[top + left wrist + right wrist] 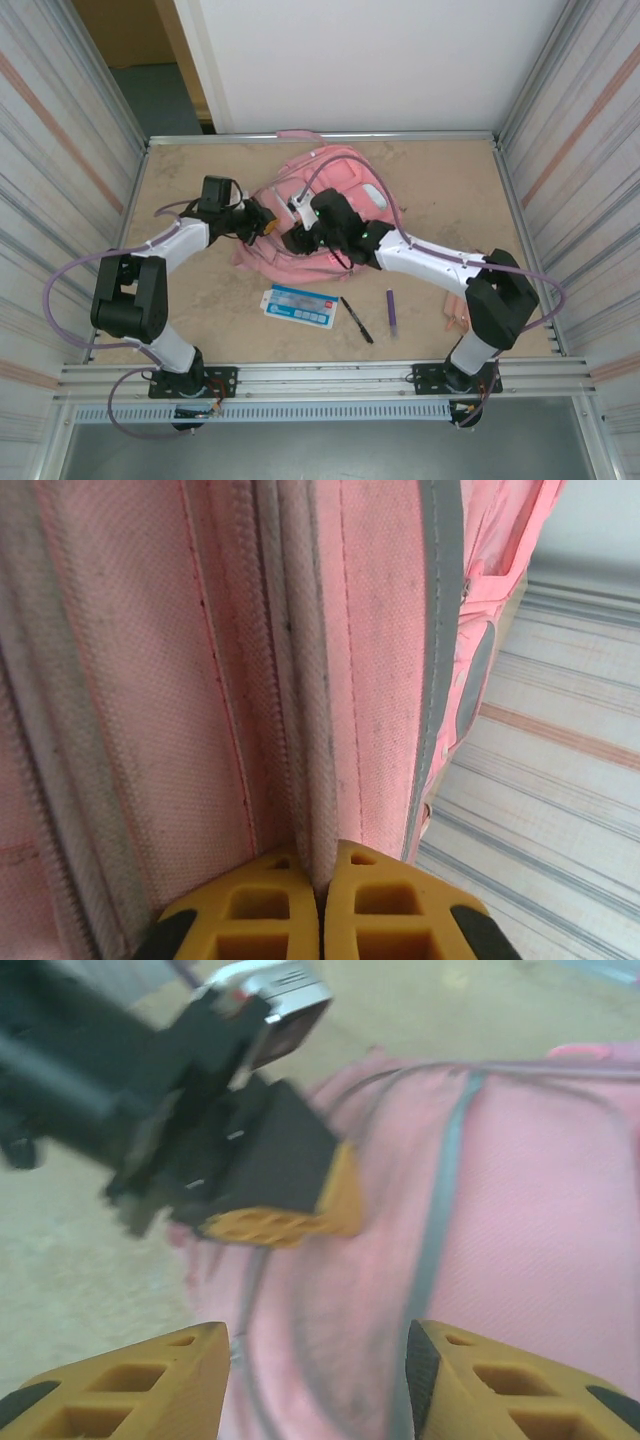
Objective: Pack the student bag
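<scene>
Student bag, large pink fabric backpack [345,170]: crumpled toward far edge of tan table [200,300], middle hidden under both arms. Left gripper [322,885] — pinched shut on zipper-seam fold, plain from left wrist. Right gripper [315,1370] — fingers apart over blurred pink cloth.

A tan, mottled flat tabletop [450,190] is lying level, with a pale grey ribbed left wall panel [60,130] bearing faint orange stripes and a matching ribbed right wall panel [590,120] rising along its sides under soft, even light. A plain white back panel [380,60] is closing off the far edge, a brown wooden board [135,30] and a patch of grey-blue floor [160,95] showing past its left end. A silver aluminium rail [330,372] is running along the near edge.
</scene>
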Controlling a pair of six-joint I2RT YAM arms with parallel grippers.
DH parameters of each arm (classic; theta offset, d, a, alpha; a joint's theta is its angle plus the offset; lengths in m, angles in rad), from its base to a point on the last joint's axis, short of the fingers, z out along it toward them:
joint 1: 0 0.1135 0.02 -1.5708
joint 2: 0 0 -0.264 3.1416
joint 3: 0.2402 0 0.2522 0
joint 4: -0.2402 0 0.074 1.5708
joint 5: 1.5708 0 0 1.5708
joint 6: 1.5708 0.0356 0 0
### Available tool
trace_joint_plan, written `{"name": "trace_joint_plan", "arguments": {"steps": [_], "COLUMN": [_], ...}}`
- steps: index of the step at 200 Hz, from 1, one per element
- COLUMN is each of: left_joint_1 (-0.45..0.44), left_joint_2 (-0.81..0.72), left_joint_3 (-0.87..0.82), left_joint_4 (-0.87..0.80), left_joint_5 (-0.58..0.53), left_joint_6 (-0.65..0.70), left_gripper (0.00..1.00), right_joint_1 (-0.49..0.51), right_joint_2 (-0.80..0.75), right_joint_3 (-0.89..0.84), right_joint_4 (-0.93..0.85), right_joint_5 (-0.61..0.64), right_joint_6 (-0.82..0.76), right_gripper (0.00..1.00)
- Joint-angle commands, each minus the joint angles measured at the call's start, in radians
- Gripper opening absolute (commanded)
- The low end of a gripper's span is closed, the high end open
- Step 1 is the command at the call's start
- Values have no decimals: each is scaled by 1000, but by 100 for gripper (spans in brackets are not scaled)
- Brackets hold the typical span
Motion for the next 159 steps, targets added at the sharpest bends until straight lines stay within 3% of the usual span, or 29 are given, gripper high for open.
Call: {"name": "trace_joint_plan", "arguments": {"steps": [1, 19, 26, 40, 92, 118, 159], "left_joint_1": [-28, -34, -34, -34, -42, -37, -16], "left_joint_2": [-9, -20, -26, -25, -35, -76, -155], "left_joint_3": [45, 38, 34, 37, 39, 27, 28], "left_joint_4": [-23, -29, -33, -39, -40, -58, -125], "left_joint_5": [86, 77, 63, 62, 82, 80, 61], "left_joint_6": [4, 3, 1, 2, 5, 4, 52], "left_gripper": [0, 0, 0, 0, 0, 0, 0], "right_joint_1": [-9, -10, -7, 8, 22, 34, 34], "right_joint_2": [56, 96, 109, 121, 162, 159, 160], "right_joint_3": [31, 66, 82, 97, 104, 119, 121], "right_joint_4": [-93, -115, -136, -148, -138, -152, -159], "right_joint_5": [43, 0, -31, -40, 74, 244, 180], "right_joint_6": [-107, -131, -140, -149, -141, -137, -129], "right_gripper": [55, 57, 68, 69, 65, 61, 61]}}
